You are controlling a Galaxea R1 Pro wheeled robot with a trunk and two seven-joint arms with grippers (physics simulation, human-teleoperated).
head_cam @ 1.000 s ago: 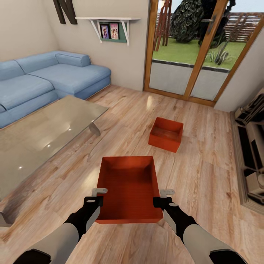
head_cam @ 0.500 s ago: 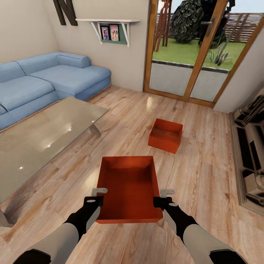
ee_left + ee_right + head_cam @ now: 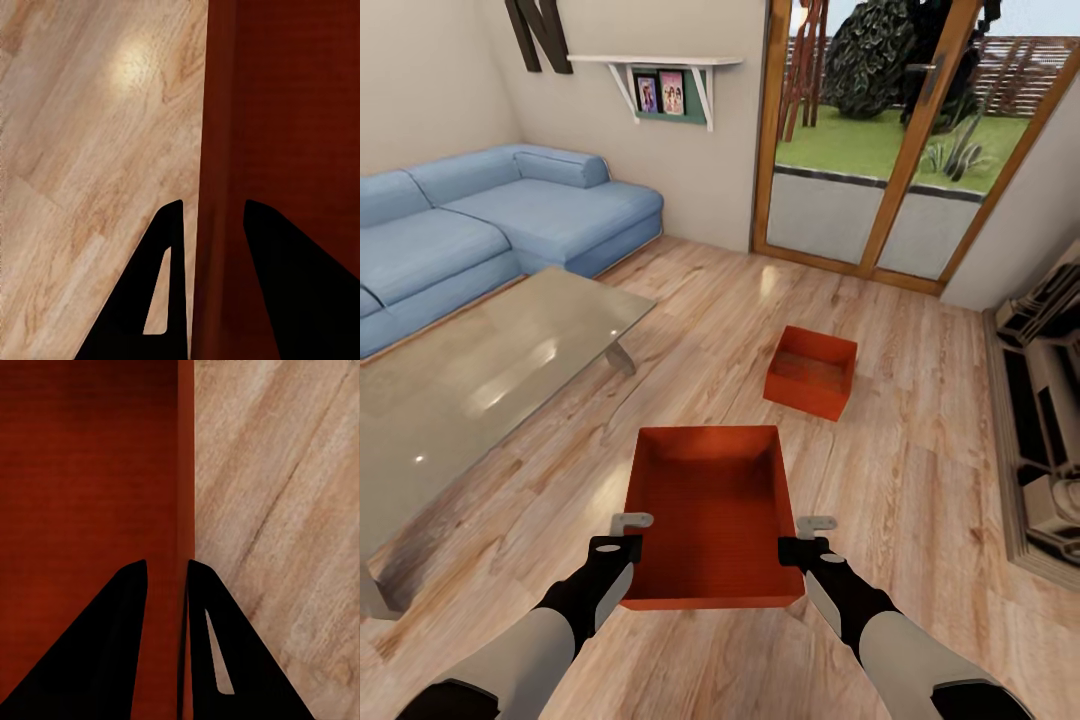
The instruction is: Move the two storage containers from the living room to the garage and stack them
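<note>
Held bin (image 3: 712,520) unchanged; cam shifted slightly.

We saw open wood floor (image 3: 920,480) ahead; the glass coffee table (image 3: 480,370) crowded the left, the second container (image 3: 811,371) lay beyond.

Bright, even daylight from the glass doors (image 3: 880,150) at one o'clock; soft glare on the floor (image 3: 920,480); renders slightly soft.
</note>
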